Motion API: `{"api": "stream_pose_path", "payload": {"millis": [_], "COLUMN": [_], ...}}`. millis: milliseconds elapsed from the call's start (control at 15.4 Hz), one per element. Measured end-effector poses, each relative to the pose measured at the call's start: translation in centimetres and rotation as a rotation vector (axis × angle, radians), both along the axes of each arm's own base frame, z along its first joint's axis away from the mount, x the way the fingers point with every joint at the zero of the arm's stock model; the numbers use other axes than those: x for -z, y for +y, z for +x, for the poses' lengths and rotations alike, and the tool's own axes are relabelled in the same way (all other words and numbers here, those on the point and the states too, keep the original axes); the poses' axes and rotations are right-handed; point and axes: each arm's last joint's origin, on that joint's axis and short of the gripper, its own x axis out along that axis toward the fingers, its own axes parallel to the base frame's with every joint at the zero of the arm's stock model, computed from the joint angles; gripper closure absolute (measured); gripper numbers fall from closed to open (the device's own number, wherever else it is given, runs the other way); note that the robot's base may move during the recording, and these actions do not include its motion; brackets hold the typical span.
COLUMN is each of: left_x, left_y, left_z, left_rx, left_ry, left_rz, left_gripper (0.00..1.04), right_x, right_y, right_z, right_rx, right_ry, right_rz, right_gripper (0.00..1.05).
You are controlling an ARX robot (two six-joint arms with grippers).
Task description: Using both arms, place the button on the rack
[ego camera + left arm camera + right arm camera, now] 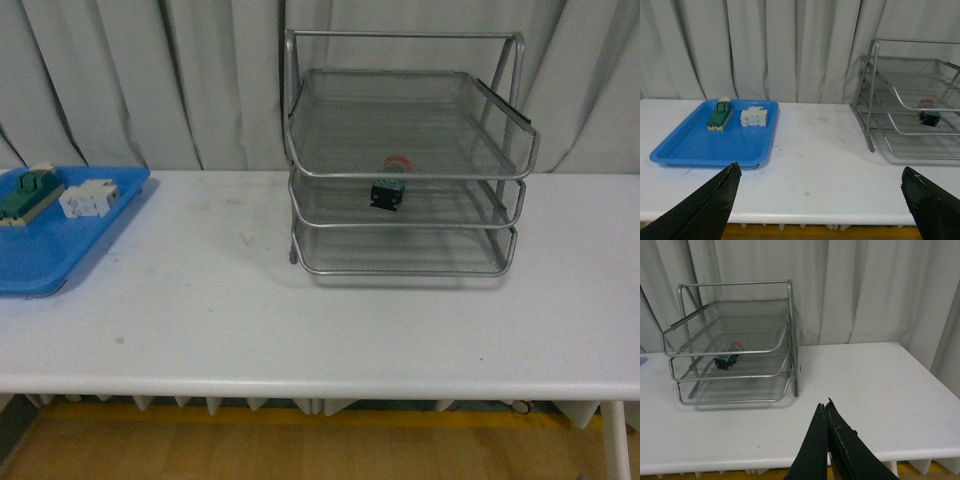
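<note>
The button (388, 190) lies inside the rack (405, 155), on its middle tier, well apart from both arms. My left gripper (822, 200) is spread wide; my right gripper (826, 437) is clenched on nothing, seemingly nearer the rack.

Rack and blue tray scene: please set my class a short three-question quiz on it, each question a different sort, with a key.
1. True or false: the button lies on the blue tray.
2. Which tier of the rack holds the button? A top, B middle, C bottom.
3. Fill in: the left pincer is ____, while the right pincer is shut.

Key:
1. False; it sits in the rack, and the tray holds only the green-and-cream block and the white block.
2. B.
3. Open.
</note>
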Motion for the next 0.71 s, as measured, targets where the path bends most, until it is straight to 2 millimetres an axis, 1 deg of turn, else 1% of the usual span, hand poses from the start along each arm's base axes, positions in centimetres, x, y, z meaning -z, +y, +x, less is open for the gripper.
{"api": "stream_pose_path", "payload": {"millis": [195,260,325,390,585,715], "left_x": [0.0,0.0,0.0,0.0,0.0,0.0], "left_y": [0.0,0.0,0.0,0.0,0.0,0.0], "left_z": [0.0,0.0,0.0,0.0,0.0,0.0], "left_rx": [0.000,0.000,-0.001,0.000,0.000,0.000], "left_ry": [0.000,0.000,0.000,0.000,-0.001,0.000], "left_rz": [0.000,0.000,0.000,0.000,0.000,0.000], "left_gripper": [0.07,0.07,0.07,0.07,0.07,0.07], "right_x": [0.0,0.4,0.3,0.1,0.3,0.3], "right_y": [0.0,0.0,0.0,0.0,0.0,0.0], "right_z": [-0.5,-0.9,-1.5,-1.6,-1.6,-1.6], "right_rx": [0.000,0.000,0.000,0.000,0.000,0.000], "right_ry": [-0.001,0.037,0.010,-0.005,0.007,0.006], "right_rz": [0.000,0.000,0.000,0.000,-0.001,-0.001], "right_gripper": [1.03,1.03,1.03,1.03,1.03,0.77]}}
